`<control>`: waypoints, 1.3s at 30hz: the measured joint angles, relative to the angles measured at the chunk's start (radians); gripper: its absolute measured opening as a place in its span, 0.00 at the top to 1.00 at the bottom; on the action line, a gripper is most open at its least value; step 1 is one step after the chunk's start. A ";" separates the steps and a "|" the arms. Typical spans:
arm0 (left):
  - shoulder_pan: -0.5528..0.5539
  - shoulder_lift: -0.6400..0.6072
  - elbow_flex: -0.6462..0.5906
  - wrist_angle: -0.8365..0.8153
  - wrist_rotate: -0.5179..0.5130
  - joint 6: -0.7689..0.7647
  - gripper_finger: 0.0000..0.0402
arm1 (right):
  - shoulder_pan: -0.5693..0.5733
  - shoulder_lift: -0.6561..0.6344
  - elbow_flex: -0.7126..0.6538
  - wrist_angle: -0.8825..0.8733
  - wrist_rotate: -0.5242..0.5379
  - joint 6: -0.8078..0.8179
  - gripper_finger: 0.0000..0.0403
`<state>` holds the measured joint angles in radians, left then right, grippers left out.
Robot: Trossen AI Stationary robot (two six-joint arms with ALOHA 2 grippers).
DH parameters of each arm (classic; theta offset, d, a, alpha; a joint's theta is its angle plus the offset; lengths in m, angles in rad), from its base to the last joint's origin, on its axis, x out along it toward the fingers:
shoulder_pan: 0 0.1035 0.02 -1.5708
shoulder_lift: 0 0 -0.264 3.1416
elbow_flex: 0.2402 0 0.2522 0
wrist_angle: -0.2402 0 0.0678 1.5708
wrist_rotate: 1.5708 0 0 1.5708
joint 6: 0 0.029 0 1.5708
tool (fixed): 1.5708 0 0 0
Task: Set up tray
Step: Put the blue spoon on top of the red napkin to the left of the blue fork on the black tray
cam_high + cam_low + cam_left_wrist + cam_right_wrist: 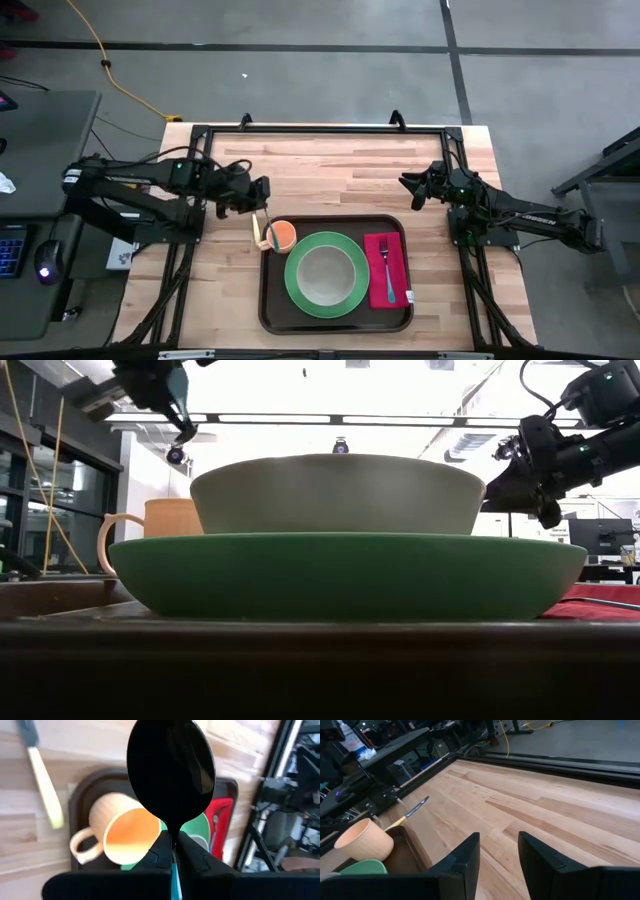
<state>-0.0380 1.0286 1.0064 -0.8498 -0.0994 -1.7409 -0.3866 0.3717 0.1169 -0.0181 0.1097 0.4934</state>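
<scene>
Left wrist view: spoon (170, 770) is pinched by left fingers (172, 857) above cup (122, 832).
Right fingers (497, 855): parted, empty.
Risk: cup is knocked if spoon is lowered carelessly onto tray (275, 315).

The left arm reaches inward from its side, its hand (262, 192) raised off the tabletop (330, 170) and clamped on a dark spoon (171, 767) (handle outward). The right hand (408, 186) hovers, fingers (462, 862) parted, empty.
</scene>
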 joint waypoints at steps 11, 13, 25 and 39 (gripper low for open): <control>0.129 0.132 0.118 0.047 0.087 0.146 0.91 | 0.000 0.000 0.000 0.041 0.014 -0.001 0.72; 0.151 0.163 0.139 0.070 0.106 0.171 0.91 | 0.000 0.000 0.000 0.041 0.015 -0.003 0.72; 0.217 0.361 0.318 0.109 0.171 0.316 0.91 | 0.000 0.000 0.000 0.024 0.069 -0.047 0.72; 0.228 0.535 0.492 0.151 0.192 0.385 0.91 | 0.000 0.002 0.000 -0.001 0.083 -0.083 0.72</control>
<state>0.1898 1.5635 1.4987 -0.6987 0.0926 -1.3563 -0.3866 0.3737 0.1169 -0.0188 0.1925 0.4103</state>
